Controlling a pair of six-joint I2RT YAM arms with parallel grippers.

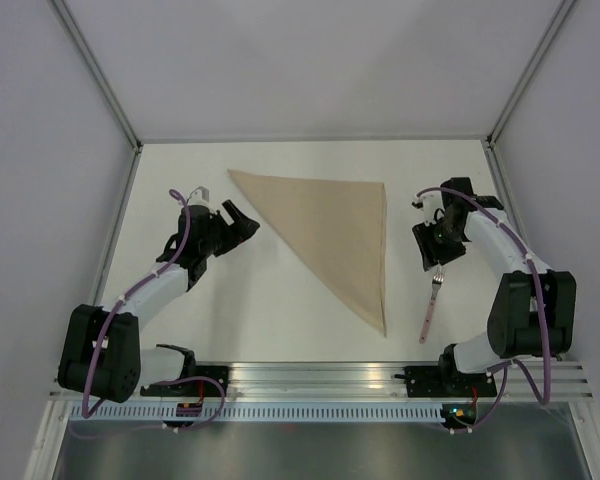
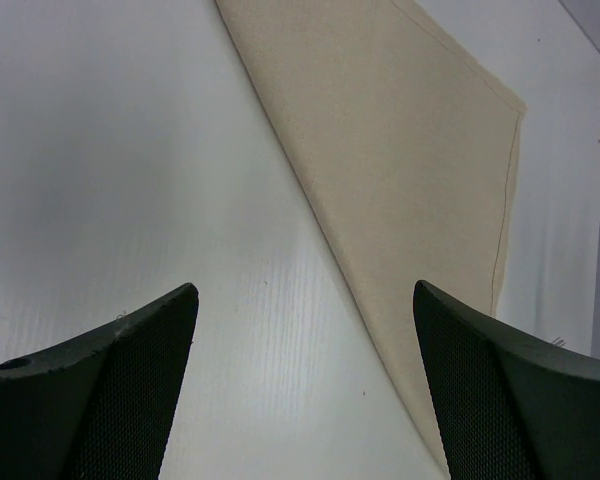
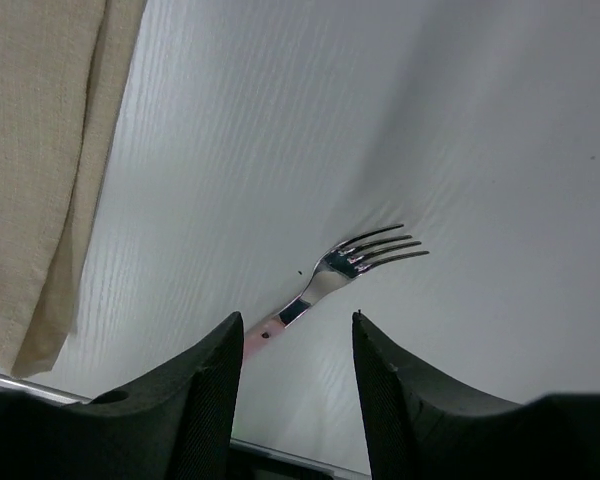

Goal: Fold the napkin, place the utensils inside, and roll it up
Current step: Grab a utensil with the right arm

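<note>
My right gripper (image 3: 296, 325) is hanging low over the white table (image 1: 280, 320) with its jaws standing apart and gripping nothing. At the bottom centre of the right wrist view, the neck of the fork (image 3: 355, 258) is running down into the gap between the two black fingers (image 3: 205, 390), and I cannot tell whether either one is touching it. The tines are pointing toward the right of that frame. In the overhead view the fork is lying flat at the right, pink handle toward the bottom edge. I am judging the pickup to be the step in hand, so I am aiming to keep the slim handle centred in the gap, get the fingertips right down at the table, and pinch across the handle, not the tines, because something this thin and flat could skate away or tip. The napkin (image 1: 330, 230) is lying near the fork's left, in the upper centre of the overhead frame. It is already folded into a triangle with its straight side facing the fork, which is where the fork needs to go. My left gripper (image 2: 305, 288) is sitting wide open and empty, just beside the napkin's upper-left corner.
</note>
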